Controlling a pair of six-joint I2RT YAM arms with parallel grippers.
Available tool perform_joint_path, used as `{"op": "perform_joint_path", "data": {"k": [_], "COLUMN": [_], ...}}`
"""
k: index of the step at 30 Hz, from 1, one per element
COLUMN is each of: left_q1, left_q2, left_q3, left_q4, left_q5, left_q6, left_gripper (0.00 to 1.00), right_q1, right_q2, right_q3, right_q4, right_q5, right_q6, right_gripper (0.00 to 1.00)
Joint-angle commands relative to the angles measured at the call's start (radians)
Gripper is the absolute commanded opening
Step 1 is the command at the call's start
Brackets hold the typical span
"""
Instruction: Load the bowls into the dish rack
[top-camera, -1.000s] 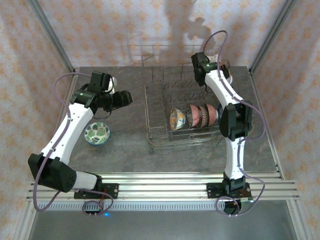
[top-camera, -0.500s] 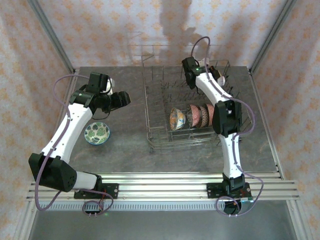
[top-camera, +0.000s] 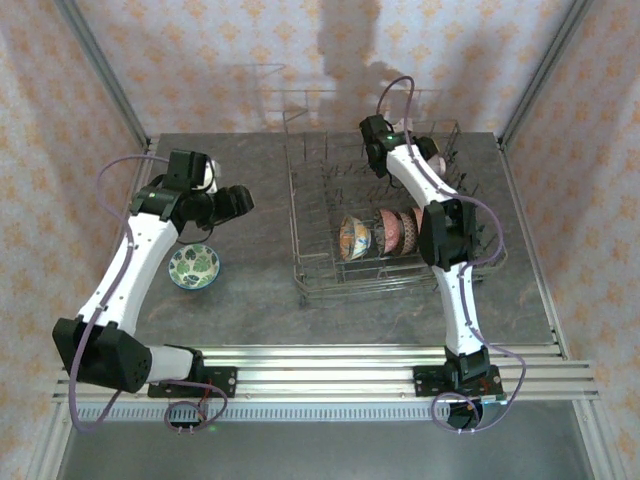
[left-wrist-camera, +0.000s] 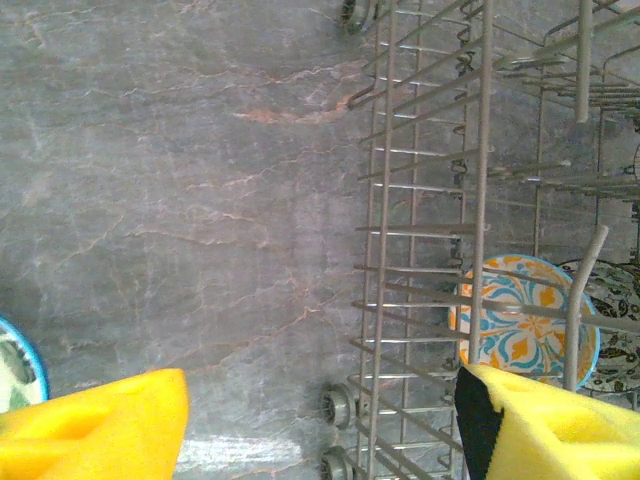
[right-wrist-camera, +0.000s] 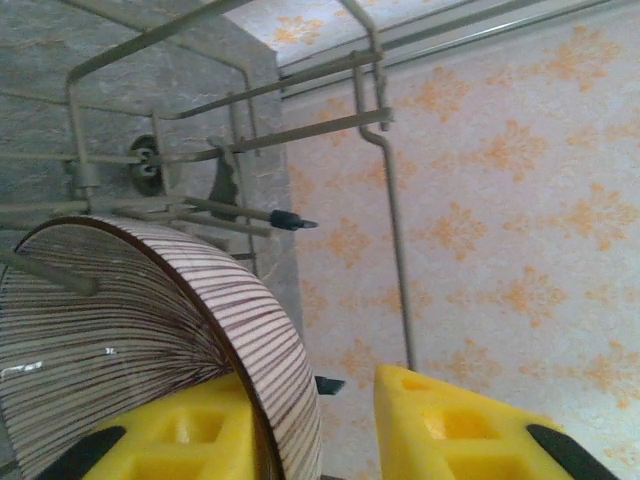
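The dish rack (top-camera: 322, 200) stands on the right half of the table, with at least four bowls on edge in its front row: an orange-teal one (top-camera: 352, 238), a pink one, a dark-patterned one and another (top-camera: 415, 228) pink one. My right gripper (top-camera: 418, 150) is at the rack's back right. In the right wrist view it (right-wrist-camera: 335, 430) is open around the rim of a brown-striped bowl (right-wrist-camera: 150, 320): one finger (right-wrist-camera: 170, 435) is inside the bowl, the other (right-wrist-camera: 460, 430) stands clear of the rim. A green bowl (top-camera: 195, 266) lies on the table at the left. My left gripper (top-camera: 235, 200) hovers open and empty behind it and to its right.
In the left wrist view the rack's left wall (left-wrist-camera: 385, 200) and small wheels (left-wrist-camera: 337, 405) sit between my fingers, with the orange-teal bowl (left-wrist-camera: 525, 320) behind the wires and the green bowl's rim (left-wrist-camera: 15, 365) at the left edge. Patterned walls enclose the grey table (top-camera: 250, 300).
The right arm swung left along the back of the rack, and its jaws opened off the striped bowl. The left gripper drifted slightly left.
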Motion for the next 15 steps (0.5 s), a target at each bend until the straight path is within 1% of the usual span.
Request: {"op": "perform_joint_path", "data": {"k": [1,3,4,7,8,9,11,13,15], "left_q1": [0.032,0.054,0.07,0.123,0.144,0.167,0.205,0.241,0.296], "left_q2": [-0.065,-0.096,-0.112,-0.148,-0.159,-0.167,-0.182,-0.195,-0.206], "left_q3": [-0.029,-0.048,-0.059,-0.088,-0.096,-0.105,-0.124,-0.15,-0.183], "left_q4": [-0.068,-0.099,-0.116,-0.16,-0.183,-0.21,-0.241,-0.26,-0.265], "left_q5": [-0.025,-0.034,-0.04,-0.058,-0.073,-0.084,-0.087,-0.09,-0.082], "left_q6": [0.017,0.018,0.018,0.009,0.007,0.006,0.008,0.012,0.012], "left_gripper": [0.72,0.73,0.73,0.73,0.73,0.73,0.73,0.74,0.74], "right_q1": [0.007,0.004,0.003,0.0,0.0,0.0,0.0,-0.001,0.0], "right_q2": [0.009,0.008,0.008,-0.018,-0.034,-0.056,-0.092,-0.137,-0.211], "right_q3": [0.048,0.057,0.07,0.105,0.104,0.094,0.072,0.036,-0.035], "right_q4": [-0.062,-0.083,-0.11,-0.193,-0.206,-0.22,-0.242,-0.251,-0.238], "right_q5": [-0.028,-0.051,-0.075,-0.165,-0.188,-0.209,-0.244,-0.288,-0.342], "right_q6": [0.059,0.074,0.088,0.143,0.154,0.168,0.187,0.198,0.223], "right_gripper": [0.34,0.4,0.48,0.6,0.62,0.66,0.71,0.74,0.78]}}
